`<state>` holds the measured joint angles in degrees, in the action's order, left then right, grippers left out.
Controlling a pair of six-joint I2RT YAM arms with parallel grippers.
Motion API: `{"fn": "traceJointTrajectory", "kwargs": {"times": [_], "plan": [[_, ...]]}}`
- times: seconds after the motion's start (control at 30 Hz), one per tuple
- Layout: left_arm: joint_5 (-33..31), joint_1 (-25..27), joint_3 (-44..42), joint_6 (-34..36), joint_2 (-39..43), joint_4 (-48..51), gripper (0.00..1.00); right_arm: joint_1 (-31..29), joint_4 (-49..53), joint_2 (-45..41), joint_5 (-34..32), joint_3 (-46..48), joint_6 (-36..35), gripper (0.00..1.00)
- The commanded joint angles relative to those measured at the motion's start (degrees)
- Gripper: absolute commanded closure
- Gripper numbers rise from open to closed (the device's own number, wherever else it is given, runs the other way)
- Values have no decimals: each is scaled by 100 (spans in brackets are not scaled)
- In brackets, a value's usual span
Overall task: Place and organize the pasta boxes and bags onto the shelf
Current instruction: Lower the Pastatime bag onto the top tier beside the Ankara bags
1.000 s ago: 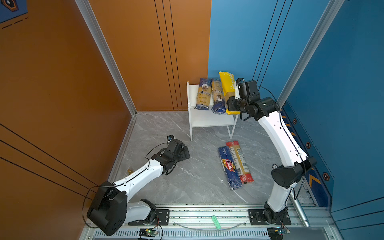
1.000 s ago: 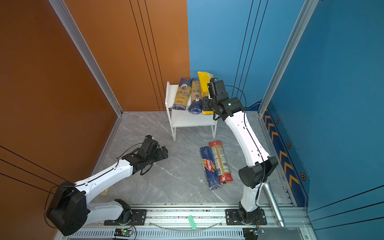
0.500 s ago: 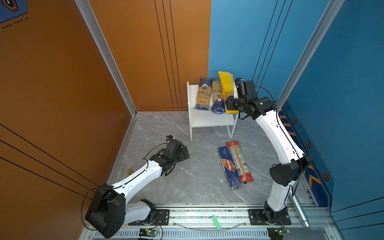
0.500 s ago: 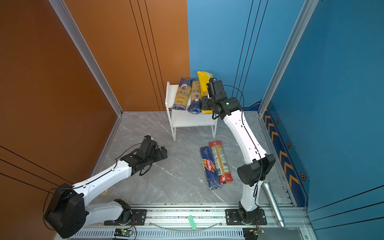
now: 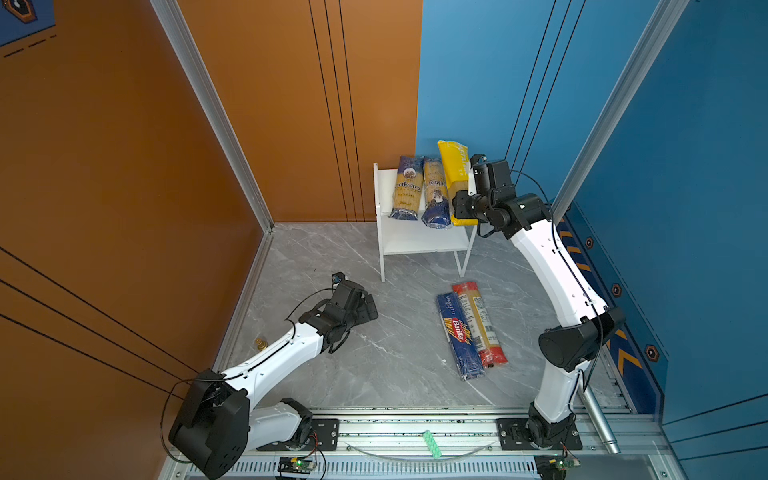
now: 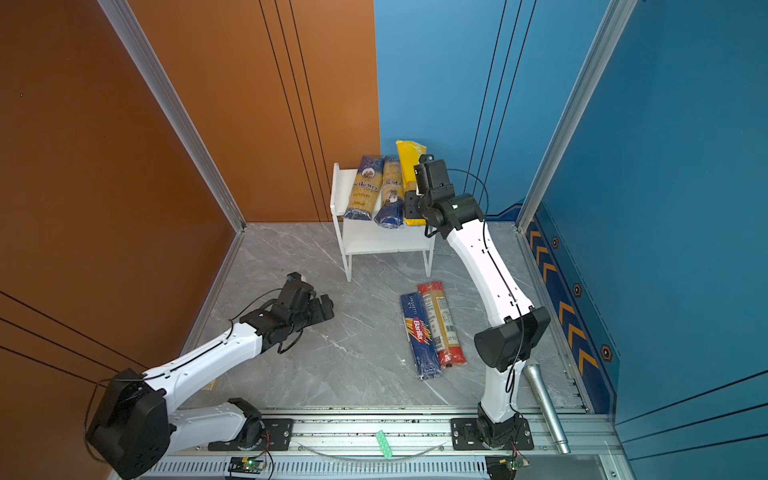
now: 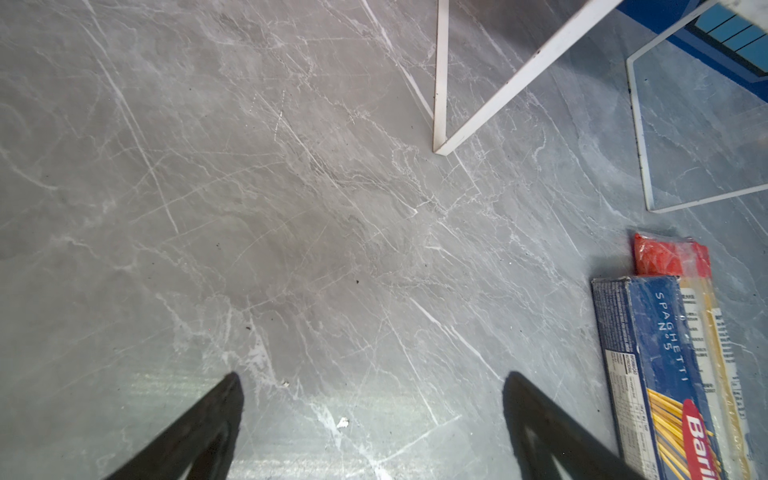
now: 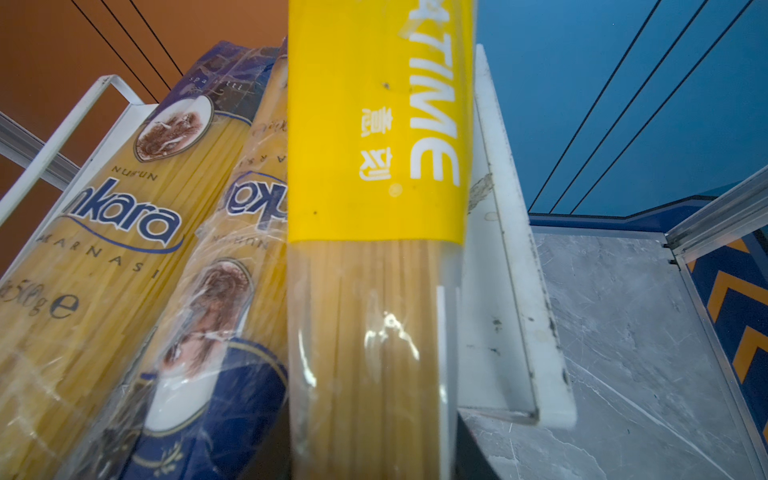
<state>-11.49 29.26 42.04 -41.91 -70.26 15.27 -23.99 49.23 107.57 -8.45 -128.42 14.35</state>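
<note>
Nudged toward the ankara packs (image 5: 407,191) since a second ago, right fingers (image 5: 462,205) pinch the yellow spaghetti pack (image 5: 453,166) between them; left fingers (image 7: 208,424) hang spread above the surface (image 7: 291,208).

Silver microphone (image 6: 541,397) (lying flat), green strip (image 5: 431,444)

- yellow pack (image 8: 374,166) fills the middle, running lengthwise away from the camera
- white "TIME" lettering and Chinese characters on its yellow band; the clear section nearer the camera shows the spaghetti strands
- one flank sits just beside the shelf's white side panel (image 8: 507,291); panel edge is scuffed, with dark marks
- other flank: tilted ankara pack (image 8: 232,311), navy end toward the camera, pressed against the yellow pack
- second ankara pack (image 8: 104,249) next to that, between it and the thin white rail (image 8: 62,137)
- background: grey marble floor (image 8: 623,353), blue wall (image 8: 623,104), orange wall (image 8: 62,50), chevron strip (image 8: 739,311) at the floor's edge
</note>
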Motion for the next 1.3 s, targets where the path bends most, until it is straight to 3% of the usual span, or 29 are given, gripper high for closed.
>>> {"fn": "traceJointTrajectory", "kwargs": {"times": [0.0,0.23,0.37,0.57,1.27], "plan": [[-22,-43,-94,-50,117,120,2,35,-795,-71,-254,-208,-54,75],[-25,-45,-107,-52,118,123,2,26,-798,-75,-263,-166,-11,69],[-26,-45,-108,-52,118,118,2,26,-792,-78,-269,-166,-9,54],[-27,-57,-126,-58,126,110,2,17,-792,-80,-219,-139,-32,42],[-13,-52,-127,-62,190,125,2,-39,-818,-622,212,-95,-315,37]]}}
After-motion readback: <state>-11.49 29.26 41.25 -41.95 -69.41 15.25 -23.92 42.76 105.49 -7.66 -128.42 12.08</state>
